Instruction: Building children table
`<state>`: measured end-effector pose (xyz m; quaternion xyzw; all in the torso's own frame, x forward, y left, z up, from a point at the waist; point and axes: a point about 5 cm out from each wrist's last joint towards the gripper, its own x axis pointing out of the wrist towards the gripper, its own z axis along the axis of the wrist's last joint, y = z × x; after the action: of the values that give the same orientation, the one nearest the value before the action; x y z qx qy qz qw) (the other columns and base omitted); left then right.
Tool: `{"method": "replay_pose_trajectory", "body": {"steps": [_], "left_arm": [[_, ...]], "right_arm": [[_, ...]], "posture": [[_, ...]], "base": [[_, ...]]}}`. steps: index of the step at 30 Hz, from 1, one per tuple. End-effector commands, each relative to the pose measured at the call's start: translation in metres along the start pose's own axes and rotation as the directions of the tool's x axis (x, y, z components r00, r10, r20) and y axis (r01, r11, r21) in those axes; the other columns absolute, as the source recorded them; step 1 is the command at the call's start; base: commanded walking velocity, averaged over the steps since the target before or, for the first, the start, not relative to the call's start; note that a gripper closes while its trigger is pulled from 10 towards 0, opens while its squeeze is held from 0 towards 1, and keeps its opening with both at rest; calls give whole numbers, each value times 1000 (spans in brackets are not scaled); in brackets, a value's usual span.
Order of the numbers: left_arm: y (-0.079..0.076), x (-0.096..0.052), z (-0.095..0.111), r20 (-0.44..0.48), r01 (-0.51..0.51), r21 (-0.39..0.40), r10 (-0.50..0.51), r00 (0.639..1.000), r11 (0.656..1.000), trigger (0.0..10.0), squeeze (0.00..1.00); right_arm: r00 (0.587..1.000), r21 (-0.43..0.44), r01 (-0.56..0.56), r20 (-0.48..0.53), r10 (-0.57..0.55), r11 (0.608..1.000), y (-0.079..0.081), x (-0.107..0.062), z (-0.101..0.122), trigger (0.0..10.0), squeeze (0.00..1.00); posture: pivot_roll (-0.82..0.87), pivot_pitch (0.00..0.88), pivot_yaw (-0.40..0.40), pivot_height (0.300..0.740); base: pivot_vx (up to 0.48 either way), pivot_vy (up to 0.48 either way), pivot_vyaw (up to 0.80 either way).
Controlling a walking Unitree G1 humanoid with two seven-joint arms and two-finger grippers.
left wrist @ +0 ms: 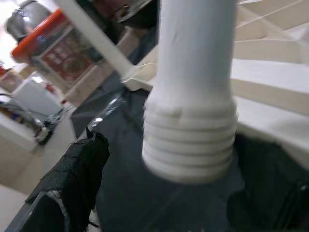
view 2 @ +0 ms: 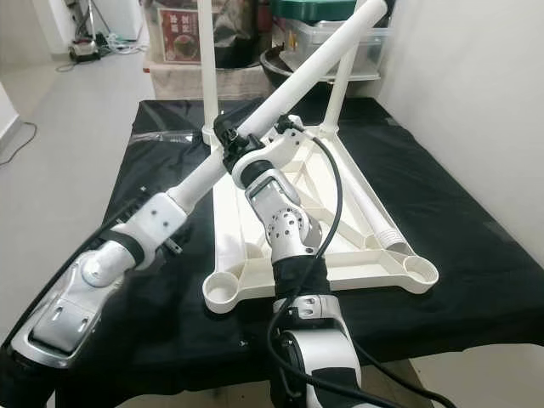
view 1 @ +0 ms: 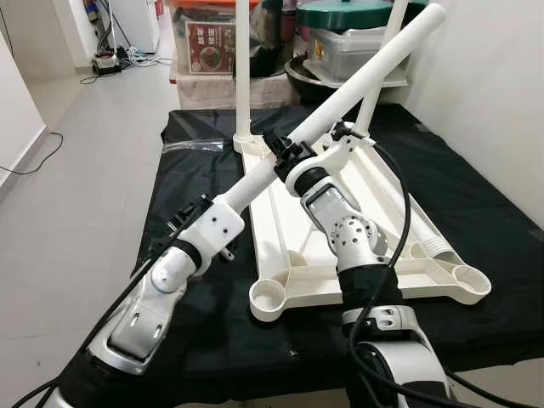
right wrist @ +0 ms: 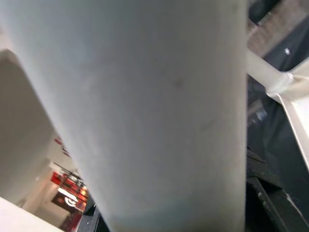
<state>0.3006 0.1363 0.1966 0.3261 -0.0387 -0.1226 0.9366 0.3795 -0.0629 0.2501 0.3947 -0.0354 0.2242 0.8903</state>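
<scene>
Item: white table leg (view 1: 357, 85), a long tube slanting up from lower left to upper right above the upturned tabletop (view 1: 293, 217); its far tip is cut off at the frame edge in the right eye view. Threaded lower end (left wrist: 189, 145) hangs free above the black cloth (view 1: 195, 323).

Left gripper (view 1: 194, 223): mostly hidden behind its wrist housing; open, with its fingers apart on either side of the threaded end, not gripping it. 2 black fingers show, one on each side of the thread.

Right gripper (view 1: 285, 155): clamped on the leg mid-length; its wrist view is blurred white tube.

Also: 2 legs (view 1: 243, 68) already standing in the tabletop's far corners; 1 loose leg (view 1: 425, 234) lying inside the frame; storage boxes (view 1: 212, 38) behind.
</scene>
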Motion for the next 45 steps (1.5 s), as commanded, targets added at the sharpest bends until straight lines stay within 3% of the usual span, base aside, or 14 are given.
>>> {"method": "replay_pose_trajectory", "body": {"steps": [1, 3, 4, 10, 13, 15, 20, 25, 32, 37, 45], "left_arm": [[13, -4, -4, -4, -91, 31, 92, 996, 995, 10000, 0], [16, -6, -7, -5, -113, 29, 113, 994, 993, 10000, 0], [11, -12, -17, -33, -95, 40, 96, 995, 995, 10000, 0], [3, -17, -23, -55, -48, 34, 50, 997, 998, 10000, 0], [-21, -26, -24, -37, 79, -28, -80, 996, 996, 10000, 0], [-26, -29, -24, -34, 105, -53, -107, 994, 993, 10000, 0], [-29, -33, -25, -32, 131, -66, -133, 991, 989, 10000, 0], [-29, -39, -25, -5, 160, -113, -161, 987, 981, 10000, 0], [-29, -42, -17, 58, 218, -153, -212, 976, 964, 10000, 0], [-18, -46, -12, 93, 227, -168, -214, 972, 959, 10000, 0], [-12, -48, -12, 109, 245, -179, -228, 967, 953, 10000, 0]], "right_arm": [[1000, -49, 3, 19, -2, 999, -3, 2, 9, 0, 0], [999, -68, 4, 32, -2, 998, -7, 2, 18, 0, 0], [998, -99, -7, 57, 13, 995, -12, 5, 38, 0, 0], [997, -108, -25, 75, 33, 994, -12, 8, 51, 0, 0], [971, -148, -194, 110, 211, 970, 5, 12, 81, 0, 0], [958, -143, -240, 126, 258, 960, 10, 13, 89, 0, 0], [941, -111, -299, 128, 312, 948, 17, 13, 90, 0, 0], [881, -139, -458, 62, 469, 878, 31, 9, 79, 0, 0], [864, -146, -493, 35, 503, 858, 32, 10, 78, 0, 0], [842, -148, -532, 11, 539, 834, 33, 9, 77, 0, 0], [802, -152, -593, -32, 596, 790, 37, 5, 69, 0, 0]], "posture": [[55, 0, -65, 740], [57, 0, -67, 740], [55, 0, -67, 740], [52, 0, -67, 740], [45, 0, -69, 740], [45, 0, -69, 740], [51, 0, -74, 740], [53, 0, -71, 740], [46, 0, -70, 740], [49, 0, -70, 740], [51, 0, -64, 740]], "base": [[0, 0, 0], [0, 0, 0], [0, 0, 0], [0, 0, 0], [0, 0, 0], [0, 0, 0], [0, 0, 0], [0, 0, 0], [0, 0, 0], [0, 0, 0], [0, 0, 0]]}}
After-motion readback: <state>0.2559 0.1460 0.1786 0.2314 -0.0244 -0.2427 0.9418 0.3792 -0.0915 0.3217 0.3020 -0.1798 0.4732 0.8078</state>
